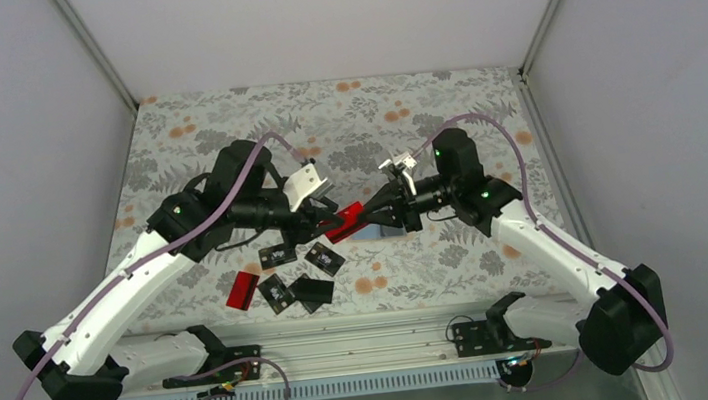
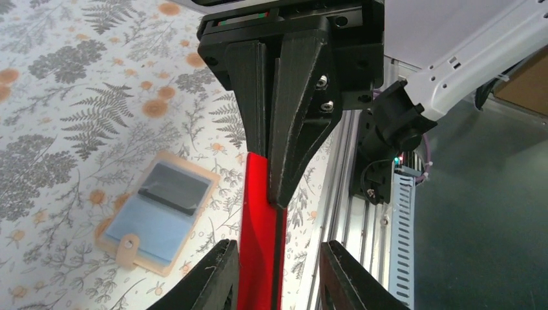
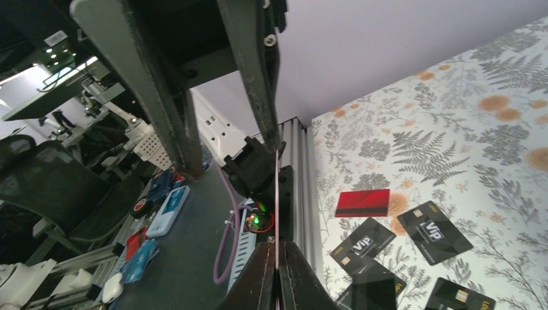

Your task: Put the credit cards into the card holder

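**Red card (image 2: 258, 213) clamped in right end effector (image 3: 276, 252)**

Card is held edge-up above the counter (image 1: 222, 134). Left end effector (image 2: 276, 245) is open, with a finger on either side of the card. Card holder (image 2: 158, 213) lies open, blue side up, below them. Other cards (image 1: 312, 290) lie loose at 7 o'clock of it.

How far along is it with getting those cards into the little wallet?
Early on. The card holder lies open; a dark patch inside may be one card, unclear. In hand: the right end effector pinches a red card, the left end effector open around it. Left: a second red card and five black cards on the table.
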Controlling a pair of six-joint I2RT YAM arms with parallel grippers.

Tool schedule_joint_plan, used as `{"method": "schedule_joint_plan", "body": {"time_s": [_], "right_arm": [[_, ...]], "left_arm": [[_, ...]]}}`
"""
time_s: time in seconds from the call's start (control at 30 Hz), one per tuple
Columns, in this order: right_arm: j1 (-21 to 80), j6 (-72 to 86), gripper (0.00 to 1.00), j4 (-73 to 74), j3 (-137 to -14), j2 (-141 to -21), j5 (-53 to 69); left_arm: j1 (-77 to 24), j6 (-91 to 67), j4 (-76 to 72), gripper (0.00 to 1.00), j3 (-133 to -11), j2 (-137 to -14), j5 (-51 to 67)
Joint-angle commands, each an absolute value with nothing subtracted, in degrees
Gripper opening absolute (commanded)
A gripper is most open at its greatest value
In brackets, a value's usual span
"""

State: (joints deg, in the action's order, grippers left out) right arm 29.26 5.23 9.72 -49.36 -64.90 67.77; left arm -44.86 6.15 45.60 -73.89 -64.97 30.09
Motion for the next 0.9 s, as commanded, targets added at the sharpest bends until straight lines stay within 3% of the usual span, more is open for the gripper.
{"method": "schedule_joint_plan", "body": {"time_s": [0.0,0.2,0.43,0.57,0.63,0.7,0.77,0.87], "right_arm": [[30.5,3.1,0.04,10.4,-51.1,-63.5,72.0],[31.2,2.4,0.04,11.0,-51.4,-63.5,73.4],[31.9,1.8,0.04,11.7,-51.9,-63.5,73.4],[31.8,3.0,0.09,11.8,-52.0,-63.4,72.4],[31.8,4.3,0.21,11.0,-51.9,-63.3,71.1],[31.8,6.2,0.41,9.7,-51.5,-62.2,67.7],[31.4,8.6,0.67,8.4,-51.1,-60.9,63.1],[29.6,13.7,0.86,5.5,-50.1,-59.3,57.5]], "left_arm": [[-44.9,8.2,46.1,0.31,-73.8,-65.6,33.3],[-44.9,8.0,46.1,0.25,-73.8,-66.7,34.7],[-44.9,7.2,44.9,0.03,-73.0,-67.1,36.6],[-44.9,6.0,43.5,0.02,-71.8,-66.7,37.5],[-45.0,5.3,42.0,0.02,-71.1,-65.7,37.7],[-44.9,4.1,39.7,0.02,-70.4,-64.5,37.1],[-44.9,1.9,36.3,0.02,-70.2,-63.2,35.2],[-44.9,-1.2,31.4,0.02,-69.8,-61.5,33.6]]}}
